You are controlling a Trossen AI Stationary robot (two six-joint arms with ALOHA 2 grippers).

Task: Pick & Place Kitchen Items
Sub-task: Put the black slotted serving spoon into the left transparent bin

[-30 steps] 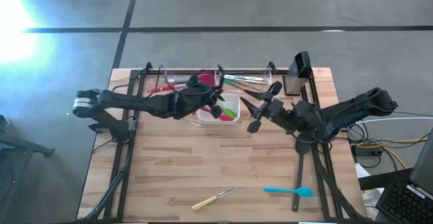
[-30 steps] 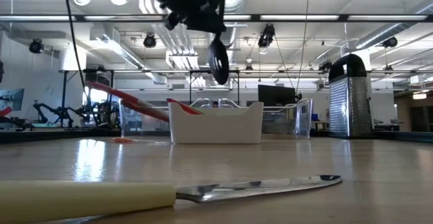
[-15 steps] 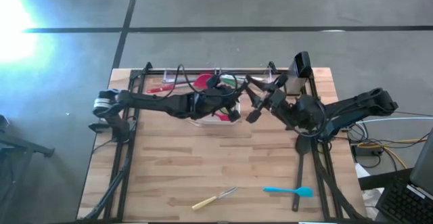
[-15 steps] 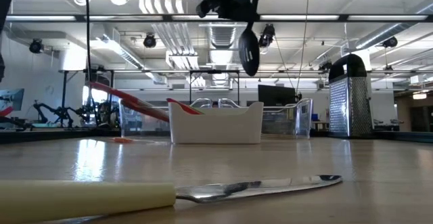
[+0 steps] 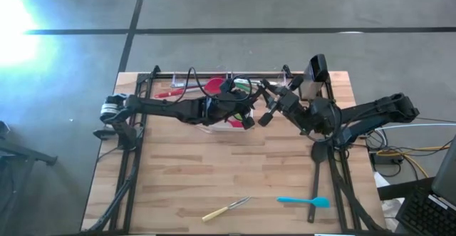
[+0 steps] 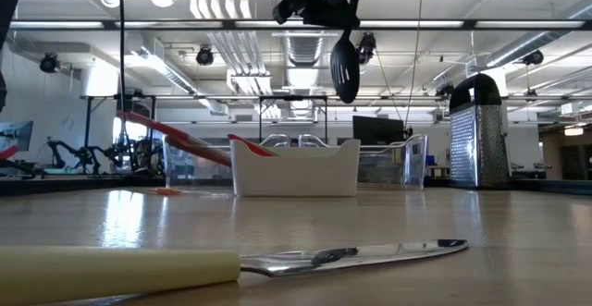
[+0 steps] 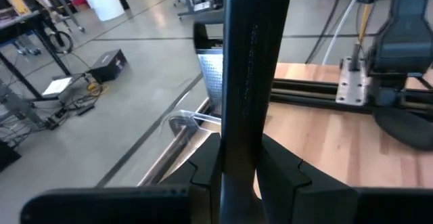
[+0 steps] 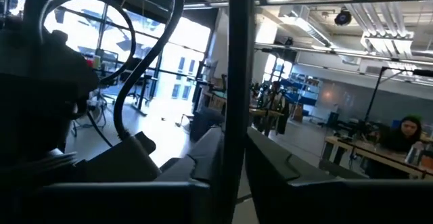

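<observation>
Both arms meet over the far middle of the wooden desk, above the white rectangular dish that stands there. The left gripper and the right gripper hang close together, and between them runs one slim black long-handled slotted spoon, lifted well clear of the desk with its dark bowl hanging downward over the dish. In the left wrist view the black handle runs straight between that gripper's jaws, which pinch it from both sides. In the right wrist view the same thin handle passes between the right jaws, which also press against it.

A red spatula and other utensils rest in the clear bins along the far edge. Near the front edge lie a cream-handled knife and, well apart toward the right, a blue spatula. A metal grater stands at the far right corner.
</observation>
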